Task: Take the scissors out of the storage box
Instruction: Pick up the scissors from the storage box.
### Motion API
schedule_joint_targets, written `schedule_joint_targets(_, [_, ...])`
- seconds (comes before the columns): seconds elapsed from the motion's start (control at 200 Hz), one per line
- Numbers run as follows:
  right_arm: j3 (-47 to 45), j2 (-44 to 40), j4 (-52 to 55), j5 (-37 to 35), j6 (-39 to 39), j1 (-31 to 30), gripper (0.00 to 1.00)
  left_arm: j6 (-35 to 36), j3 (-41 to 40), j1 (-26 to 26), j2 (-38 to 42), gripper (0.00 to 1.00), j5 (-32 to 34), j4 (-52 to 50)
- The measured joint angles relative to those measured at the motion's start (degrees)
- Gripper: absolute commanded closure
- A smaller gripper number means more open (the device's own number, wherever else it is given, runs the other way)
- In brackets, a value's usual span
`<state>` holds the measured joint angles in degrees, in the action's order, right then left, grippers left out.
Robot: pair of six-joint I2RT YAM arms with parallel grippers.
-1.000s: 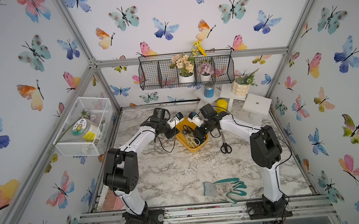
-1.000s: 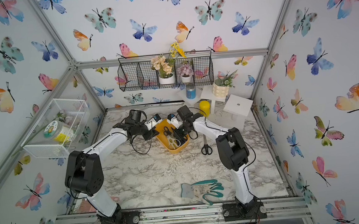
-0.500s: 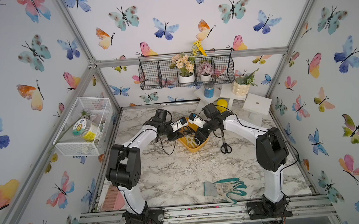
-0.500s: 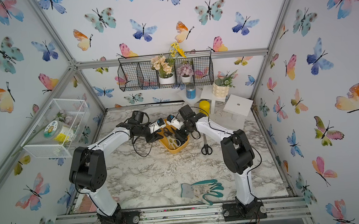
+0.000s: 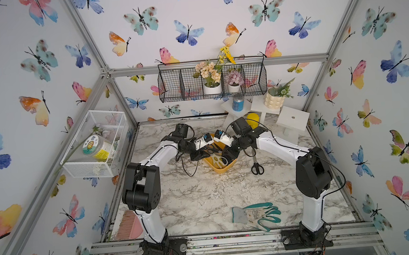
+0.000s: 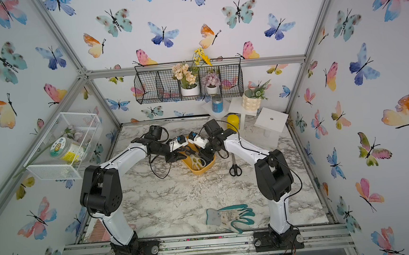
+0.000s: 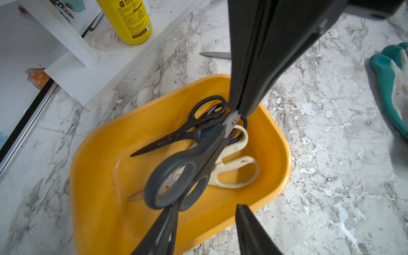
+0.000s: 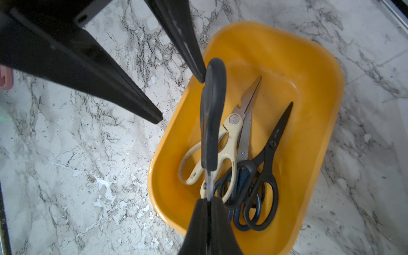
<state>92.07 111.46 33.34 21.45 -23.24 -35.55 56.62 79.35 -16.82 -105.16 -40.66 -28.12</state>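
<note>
Overhead, two robot arms meet above a yellow-orange storage box (image 7: 95, 176) on a marble desk (image 5: 203, 199). The left claw (image 8: 181, 100) is released, its fingers spread with nothing between them. The handle loop of a lifted pair sits just beside one fingertip, possibly touching it. Those grey-handled scissors (image 7: 189, 154) hang over the box. Their blades are gripped by the right claw (image 7: 235, 114), which is clenched on them. Beneath that claw, inside the box, lie cream-handled kitchen shears (image 8: 229, 130), an all-black pair (image 8: 271, 141) and a blue-black-handled pair (image 8: 237, 220), with their handles overlapping. Further right of the right claw, one black-handled pair (image 5: 257, 165) rests on the desk, already out. This looks like a removal in progress, perhaps a handover. Next, the left claw would need to centre on the handles before closing, or the right claw must carry its pair clear of the rim.
</note>
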Motion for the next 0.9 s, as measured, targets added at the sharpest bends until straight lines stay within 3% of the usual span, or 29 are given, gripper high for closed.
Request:
schedule_joint_targets(0.496, [-0.15, -0.04, 0.02, -0.85, -0.87, -0.76, 0.97, 0.92, 1.97, 1.05, 0.0, 0.55, -0.87, -2.58])
schedule_joint_targets(0.901, [-0.85, -0.11, -0.76, -0.5, -1.92, -1.55, 0.97, 0.79, -1.64, 4.46, 1.36, 0.54, -4.96, 0.79])
